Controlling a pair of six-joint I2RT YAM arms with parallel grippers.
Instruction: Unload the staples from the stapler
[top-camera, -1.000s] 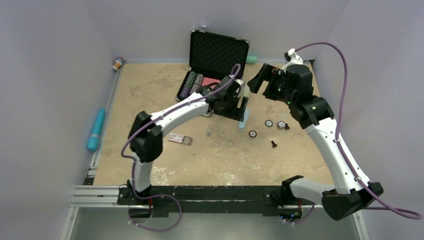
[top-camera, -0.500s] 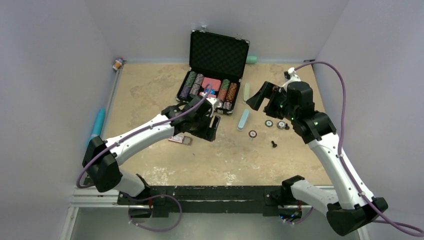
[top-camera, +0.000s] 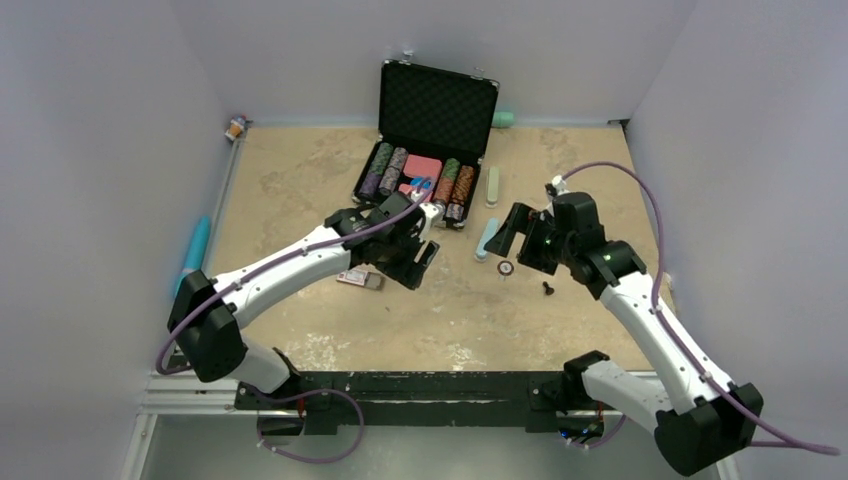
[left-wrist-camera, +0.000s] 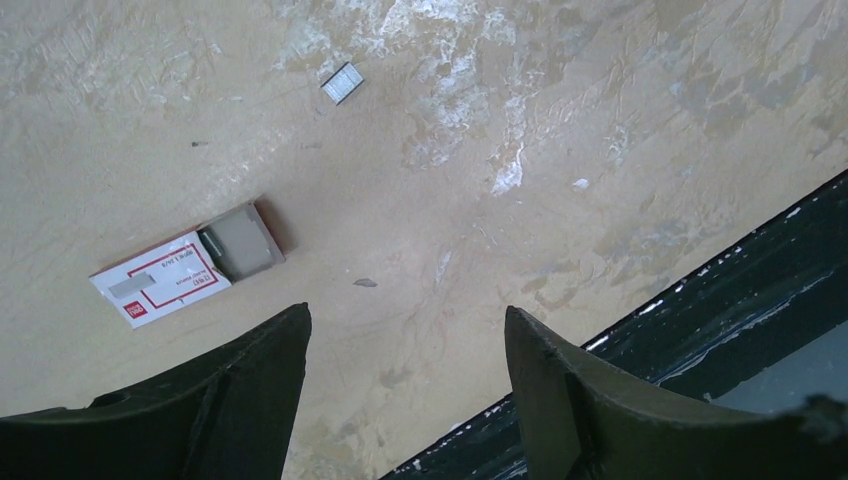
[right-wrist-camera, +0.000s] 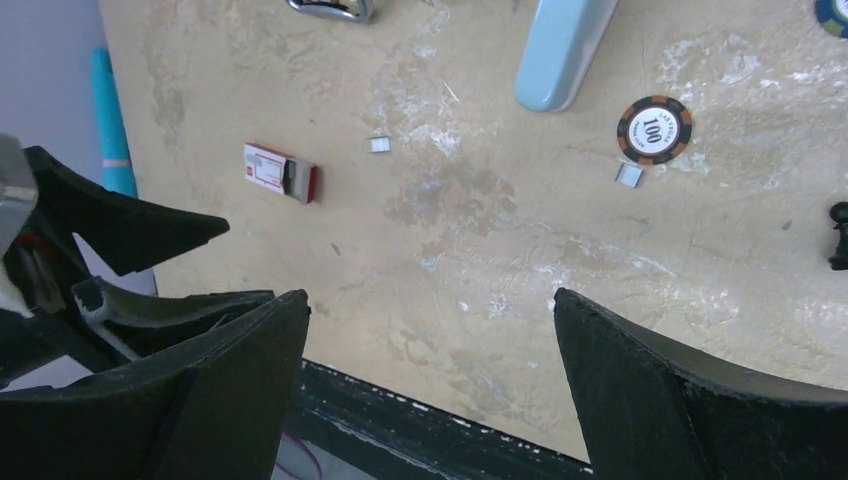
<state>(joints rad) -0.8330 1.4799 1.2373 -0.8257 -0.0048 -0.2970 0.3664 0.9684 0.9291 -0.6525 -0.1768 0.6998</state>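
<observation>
The stapler's light blue body (top-camera: 487, 239) lies flat on the table, and its end also shows in the right wrist view (right-wrist-camera: 560, 50). A pale green bar (top-camera: 492, 185) lies apart behind it. One small silvery strip of staples (left-wrist-camera: 342, 82) lies loose on the table, also seen in the right wrist view (right-wrist-camera: 380, 145). A second strip (right-wrist-camera: 629, 176) lies by a poker chip (right-wrist-camera: 654, 128). My left gripper (top-camera: 415, 262) (left-wrist-camera: 405, 315) is open and empty over bare table near the staple box. My right gripper (top-camera: 512, 235) (right-wrist-camera: 430, 295) is open and empty beside the blue body.
A red-and-white staple box (top-camera: 360, 278) (left-wrist-camera: 185, 270) lies half open. An open black case of poker chips (top-camera: 430, 140) stands at the back. Loose chips (top-camera: 505, 267) and a small black part (top-camera: 547, 288) lie at the right. A teal tube (top-camera: 193, 258) lies along the left edge.
My left gripper moved away from the stapler, which still lies flat, and drew back left toward the staple box. My right arm came down and left to the blue body.
</observation>
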